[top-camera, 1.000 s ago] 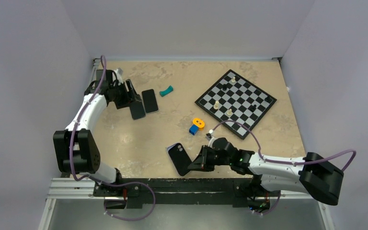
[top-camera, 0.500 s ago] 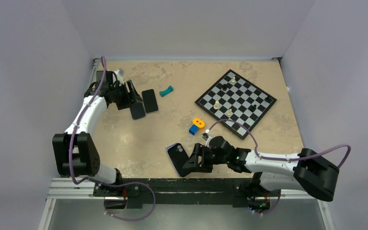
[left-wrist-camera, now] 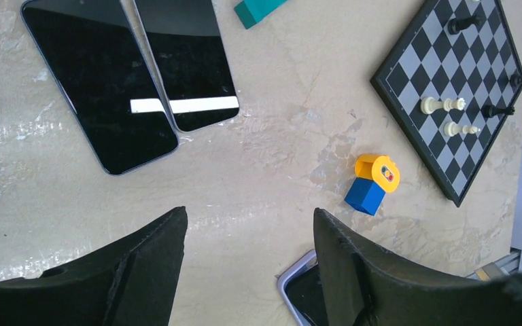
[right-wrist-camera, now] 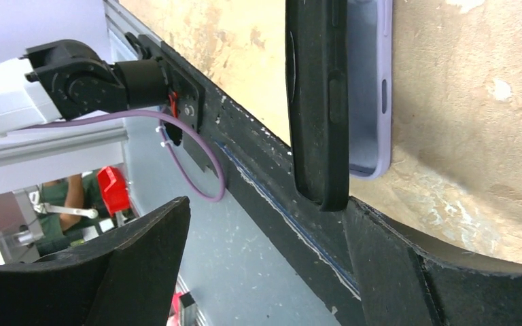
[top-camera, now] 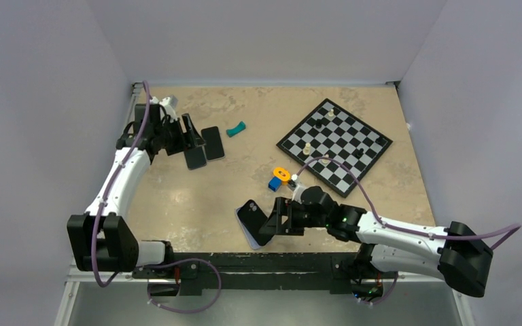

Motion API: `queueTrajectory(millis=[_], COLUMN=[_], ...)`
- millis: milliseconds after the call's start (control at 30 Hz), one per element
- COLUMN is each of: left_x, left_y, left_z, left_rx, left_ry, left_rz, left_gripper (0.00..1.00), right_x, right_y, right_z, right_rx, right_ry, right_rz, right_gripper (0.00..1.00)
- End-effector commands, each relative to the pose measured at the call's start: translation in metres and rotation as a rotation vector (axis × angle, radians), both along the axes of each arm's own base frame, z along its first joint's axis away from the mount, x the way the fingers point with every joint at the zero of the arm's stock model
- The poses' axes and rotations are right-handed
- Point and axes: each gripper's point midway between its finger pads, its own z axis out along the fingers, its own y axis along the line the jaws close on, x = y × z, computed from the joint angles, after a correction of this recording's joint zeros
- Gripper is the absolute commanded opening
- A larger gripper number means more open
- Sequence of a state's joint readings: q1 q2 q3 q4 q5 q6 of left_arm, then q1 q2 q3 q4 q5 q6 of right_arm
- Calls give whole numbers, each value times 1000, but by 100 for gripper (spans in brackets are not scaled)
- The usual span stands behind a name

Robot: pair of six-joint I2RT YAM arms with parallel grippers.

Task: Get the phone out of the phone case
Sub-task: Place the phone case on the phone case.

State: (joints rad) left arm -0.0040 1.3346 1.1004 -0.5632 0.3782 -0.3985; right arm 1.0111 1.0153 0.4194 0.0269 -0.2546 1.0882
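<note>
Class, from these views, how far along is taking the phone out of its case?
Looks done: two bare black phones lie screen-up by the left gripper, fingers open and empty. In hand: the right gripper, fingers open, straddles a black rubbery case standing on edge against a flat lilac case, clamping neither. Left: whether a phone sits inside cannot be seen, so separation is unconfirmed.

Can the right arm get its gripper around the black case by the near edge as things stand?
Probably yes. The right gripper is open right beside the black case, which stands tilted on its edge over the lavender case, and nothing lies between the fingers and it.
</note>
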Motion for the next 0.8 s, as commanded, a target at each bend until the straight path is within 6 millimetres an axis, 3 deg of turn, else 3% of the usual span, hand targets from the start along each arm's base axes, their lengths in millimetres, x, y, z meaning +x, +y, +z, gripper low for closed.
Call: queueTrajectory(millis=[0,200,367,567,667,767], left_x=[-2,-4,-5,-8,-10,-14], left_y=[-2,-4,-6,-5,-5,-7], left_z=[16,18,19,24,29,44], left_rx=[60,75,80,92,93,77], left_ry=[-93,-110,-114,-133,-149,-202], left_rz=[-33,-37,-45,-47,-48,-51], left_gripper=[72,72,72,72,73,73], right_x=[4,-15,-22,-13,-4,-1], right_y=[-1,15,17,2,-4,-1], right_z=[13,29,30,23,26,42], right_rx=[-12,76,77,-49,-104,-80], right_ry=[-90,-109,-110,-131,-162,-210], right_rz=[47,220,289,243,209,219], right_gripper=[86,84,84,85,85,85])
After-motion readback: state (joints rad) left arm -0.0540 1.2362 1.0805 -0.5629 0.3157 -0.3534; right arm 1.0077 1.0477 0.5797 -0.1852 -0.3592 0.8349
